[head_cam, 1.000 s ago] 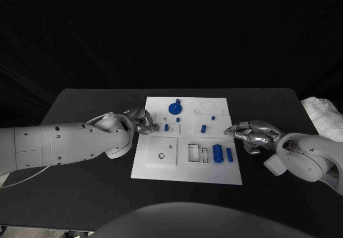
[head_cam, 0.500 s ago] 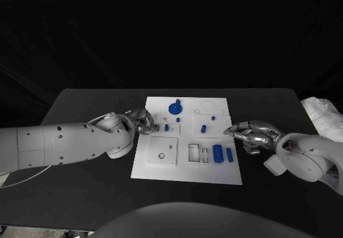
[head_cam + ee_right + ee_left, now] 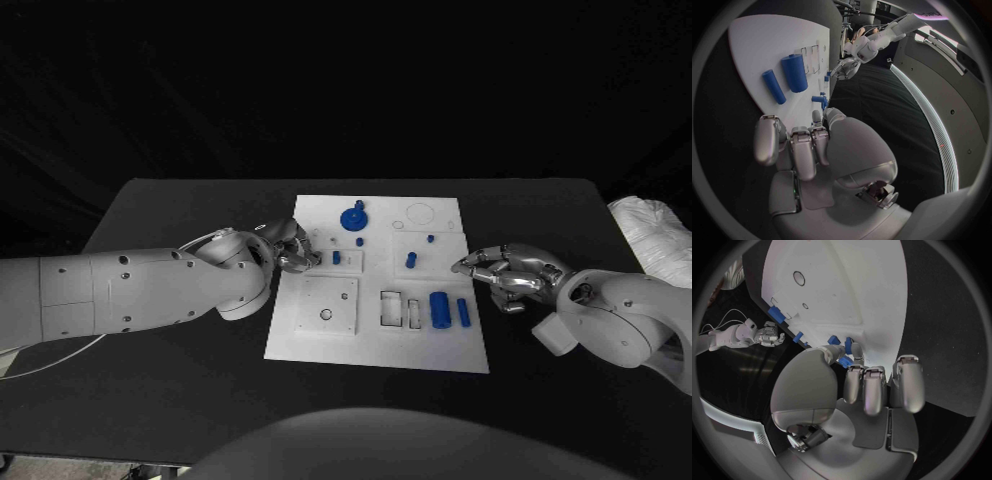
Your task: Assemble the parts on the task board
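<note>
The white rectangular task board [image 3: 378,340] lies in the middle of the black worktop [image 3: 173,380], its long sides running near to far. On its far part stands a blue round knob-like part [image 3: 353,216], beside an engraved circle to the right; a little nearer sit a small blue peg [image 3: 336,257] on the left and a short blue peg [image 3: 411,260] towards the middle. Near the right edge two blue cylinders lie side by side — a thick blue cylinder [image 3: 438,309] and a thinner blue rod [image 3: 463,312] just right of it — with an open rectangular slot [image 3: 392,307] to their left and a square recessed plate [image 3: 327,303] further left. The silver left hand [image 3: 289,245] sits at the board's left edge, its fingers curled in close to the small blue peg; in the left wrist view the fingertips [image 3: 856,351] are right up against small blue pieces at the board's edge, though whether they actually pinch one I cannot tell. The silver right hand [image 3: 505,272] hovers just off the board's right edge, near the thinner rod — its fingers [image 3: 792,145] curled loosely inward with nothing between them, apart from the board. A white crumpled cloth-like bundle [image 3: 652,235] lies at the worktop's far right edge.
</note>
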